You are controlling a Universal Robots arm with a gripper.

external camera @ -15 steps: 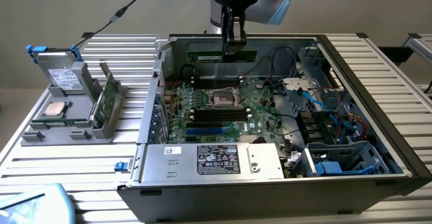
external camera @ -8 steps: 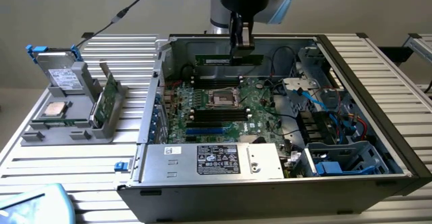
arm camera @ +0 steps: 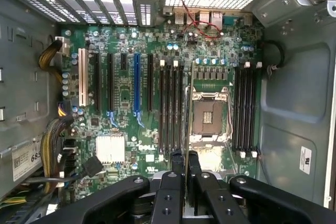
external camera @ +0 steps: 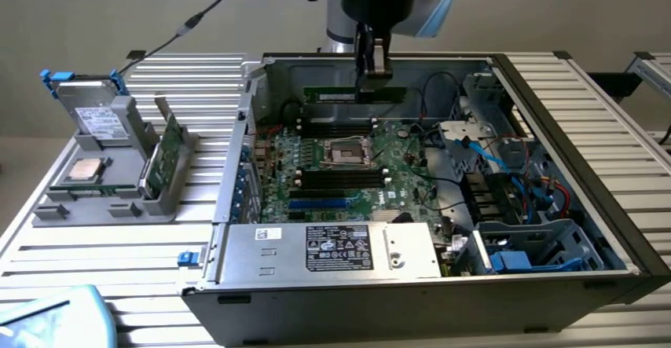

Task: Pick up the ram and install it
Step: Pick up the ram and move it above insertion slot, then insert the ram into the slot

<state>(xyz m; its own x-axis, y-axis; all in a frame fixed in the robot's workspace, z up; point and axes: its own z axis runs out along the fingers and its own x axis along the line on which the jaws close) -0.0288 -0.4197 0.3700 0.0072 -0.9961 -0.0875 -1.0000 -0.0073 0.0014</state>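
The ram (external camera: pixel 338 94), a slim green stick, hangs level above the open computer case, inside its far end. My gripper (external camera: pixel 372 81) comes down from above and is shut on the ram's right part. In the wrist view the ram (arm camera: pixel 186 114) shows edge-on as a thin line running out from between the black fingers (arm camera: pixel 177 163). It lies over the gap between a bank of black memory slots (arm camera: pixel 170 108) and the empty processor socket (arm camera: pixel 209 115). A second bank of slots (arm camera: pixel 245 108) sits on the socket's other side. The ram is above the board, not touching it.
The motherboard (external camera: pixel 346 171) fills the case floor, with the power supply (external camera: pixel 335 246) at the near wall and drive cages with cables (external camera: pixel 514 199) at the exterior view's right. A grey tray (external camera: pixel 100 183) on the exterior view's left holds a hard drive, a silver processor chip and an upright card.
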